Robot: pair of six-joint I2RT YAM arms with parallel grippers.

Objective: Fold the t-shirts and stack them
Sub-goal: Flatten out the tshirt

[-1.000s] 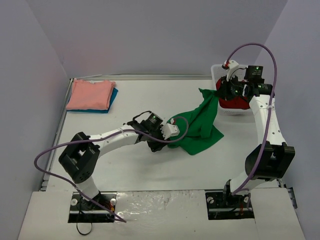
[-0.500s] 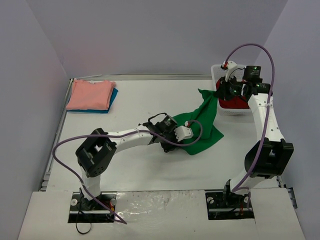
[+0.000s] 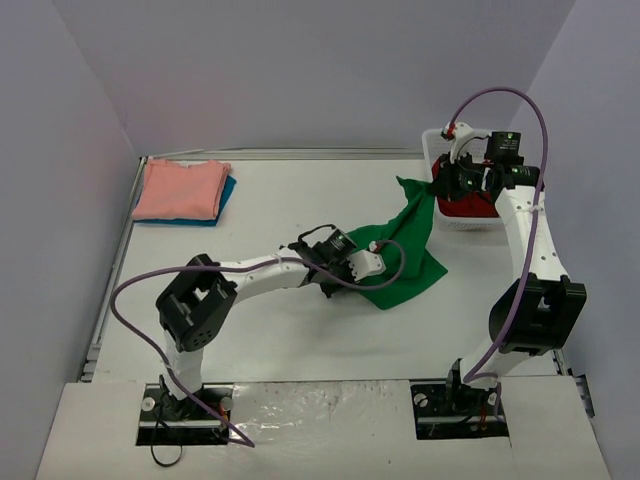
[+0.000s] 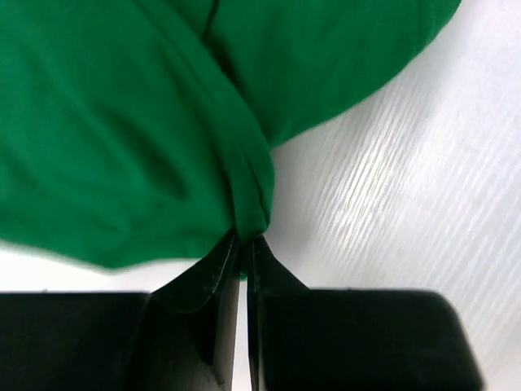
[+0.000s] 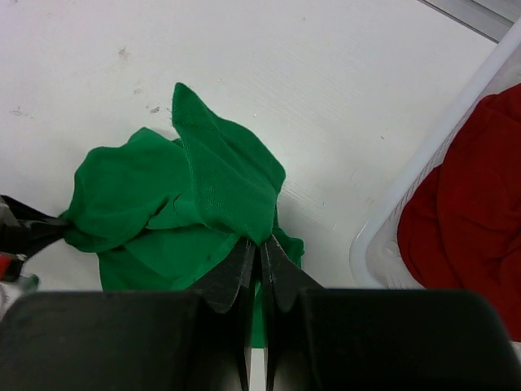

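The bright green t-shirt (image 3: pixel 400 250) lies crumpled right of the table's middle, one end lifted toward the basket. My left gripper (image 3: pixel 366 264) is shut on a fold of the shirt's near edge (image 4: pixel 244 187). My right gripper (image 3: pixel 440 188) is shut on the lifted end of the green t-shirt (image 5: pixel 220 183), holding it above the table next to the basket. A salmon-pink t-shirt (image 3: pixel 180 188) lies folded on a teal-blue one (image 3: pixel 226 196) at the far left. A red t-shirt (image 3: pixel 470 206) sits in the basket; it also shows in the right wrist view (image 5: pixel 472 204).
The white mesh basket (image 3: pixel 434 152) stands at the far right against the wall; its rim also shows in the right wrist view (image 5: pixel 423 163). Purple cables loop off both arms. A metal rail (image 3: pixel 125 240) runs along the table's left edge.
My left gripper has moved right onto the green t-shirt and shut on its near edge. The right gripper has stayed by the basket, holding the shirt's other end.
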